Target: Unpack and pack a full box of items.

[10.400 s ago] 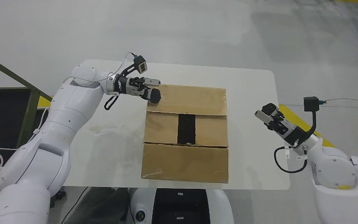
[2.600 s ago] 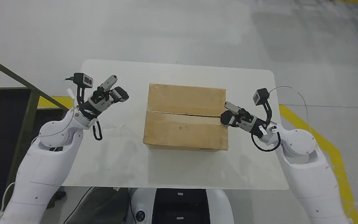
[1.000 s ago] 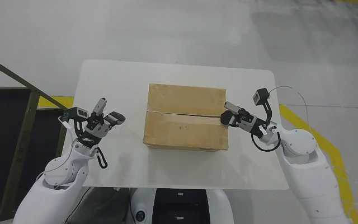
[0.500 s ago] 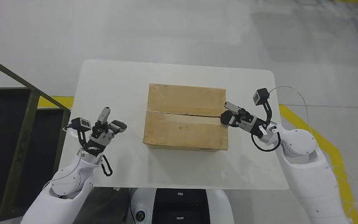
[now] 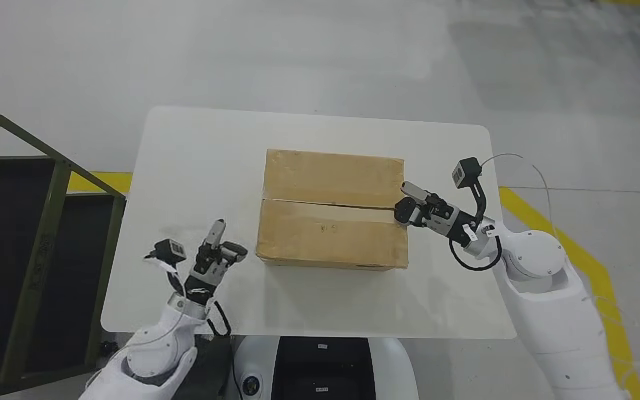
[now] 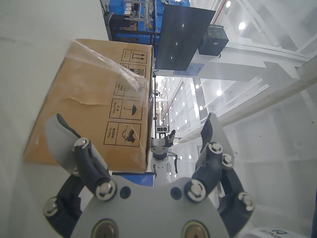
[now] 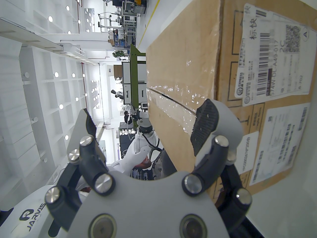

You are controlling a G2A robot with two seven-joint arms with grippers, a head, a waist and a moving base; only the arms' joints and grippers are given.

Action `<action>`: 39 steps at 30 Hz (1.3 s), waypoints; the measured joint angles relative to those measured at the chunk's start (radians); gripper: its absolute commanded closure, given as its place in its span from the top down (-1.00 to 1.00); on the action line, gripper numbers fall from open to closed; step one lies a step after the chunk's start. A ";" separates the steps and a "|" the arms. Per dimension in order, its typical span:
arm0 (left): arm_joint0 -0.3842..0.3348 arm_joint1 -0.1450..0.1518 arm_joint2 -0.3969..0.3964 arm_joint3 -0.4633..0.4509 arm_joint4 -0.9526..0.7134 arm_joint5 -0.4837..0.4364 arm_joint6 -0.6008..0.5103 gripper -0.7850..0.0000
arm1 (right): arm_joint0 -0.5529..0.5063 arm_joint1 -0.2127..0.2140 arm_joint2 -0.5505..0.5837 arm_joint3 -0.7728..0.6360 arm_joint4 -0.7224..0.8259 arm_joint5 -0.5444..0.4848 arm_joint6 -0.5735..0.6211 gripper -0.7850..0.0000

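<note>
A brown cardboard box (image 5: 333,208) lies in the middle of the white table (image 5: 200,150), its top flaps shut along a long seam under clear tape. My left gripper (image 5: 226,241) stands open near the table's front left, a short way off the box's left end. In the left wrist view the gripper (image 6: 135,127) is empty and faces the printed side of the box (image 6: 99,100). My right gripper (image 5: 403,200) stands open at the box's right end, level with the seam. Its own view shows the gripper (image 7: 146,120) with one finger (image 7: 206,122) over the labelled end of the box (image 7: 188,50).
A dark cart with a green frame (image 5: 45,260) stands off the table's left side. A yellow floor line (image 5: 520,205) runs behind the right arm. Bare table surface lies behind the box and along its front edge.
The left arm has drawn back toward the table's front edge and come nearer the box's front left corner. The box flaps, open in the oldest frame, are shut. The right arm has moved in to the box's right end.
</note>
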 measured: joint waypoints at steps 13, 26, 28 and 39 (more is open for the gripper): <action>-0.113 -0.030 0.030 0.035 -0.085 0.039 0.022 1.00 | 0.000 0.000 0.000 0.000 0.000 0.000 0.000 1.00; -0.194 -0.053 0.062 0.050 -0.119 0.105 -0.018 0.69 | 0.000 0.000 0.000 0.000 0.000 0.000 0.000 1.00; -0.200 -0.057 0.065 0.053 -0.119 0.107 -0.017 0.31 | 0.000 0.000 0.000 0.000 0.000 0.000 0.000 1.00; -0.263 -0.077 0.084 0.083 -0.113 0.159 0.004 0.11 | 0.000 0.000 0.000 0.000 0.000 0.000 0.000 1.00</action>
